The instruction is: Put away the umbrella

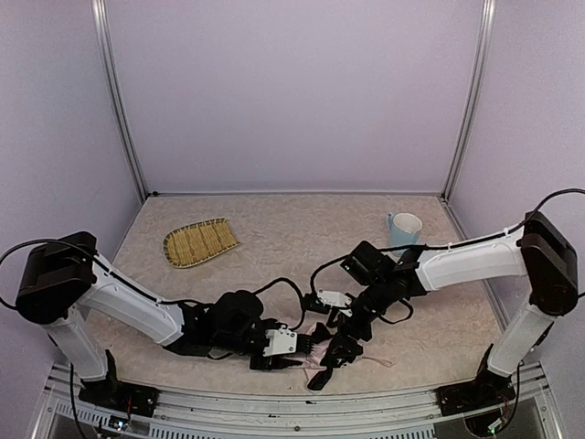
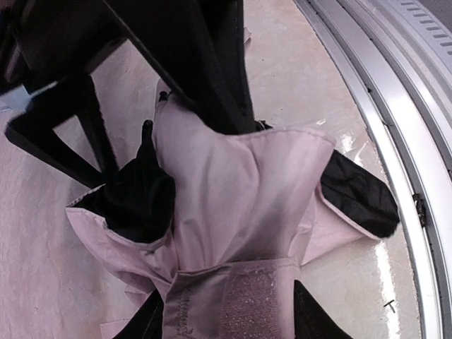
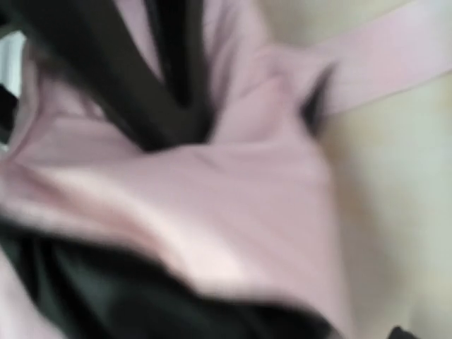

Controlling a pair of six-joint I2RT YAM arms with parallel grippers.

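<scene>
Presently on the tabletop (image 1: pixel 302 229), listed from the near edge to the far edge.

Umbrella (image 2: pixel 233 194): collapsed and slack, lying flat close to the middle of the near edge, just inside the metal rail (image 2: pixel 395 141). Pale pink outside, with black lining (image 2: pixel 134 201) showing at two gaping folds, one on each side of the bundle. Pink tab (image 2: pixel 244 296) with a fuzzy fastening patch lying at the end nearest the left wrist camera.

Left gripper (image 2: pixel 227 318): low over the tabletop, reaching in from the left side. Fingers (image 2: pixel 311 321) part-way apart, one on each side of the pink tab, with fabric filling the gap. Cannot tell whether pinching the tab or only flanking it.

Right gripper (image 2: pixel 176 152): angled down onto the same bundle from the right side. Fingers (image 2: pixel 205 63) spread wide, one tip at the black lining and the other against a pink fold; gripping nothing that shows. Right wrist view blurred, giving only pink cloth and black streaks at very close range.

Tray (image 1: pixel 199 242): woven, fan-shaped, lying flat toward the back-left corner, well apart from the umbrella.

Mug (image 1: pixel 403 229): pale blue, white inside, upright toward the back-right corner, just beyond the right arm.
</scene>
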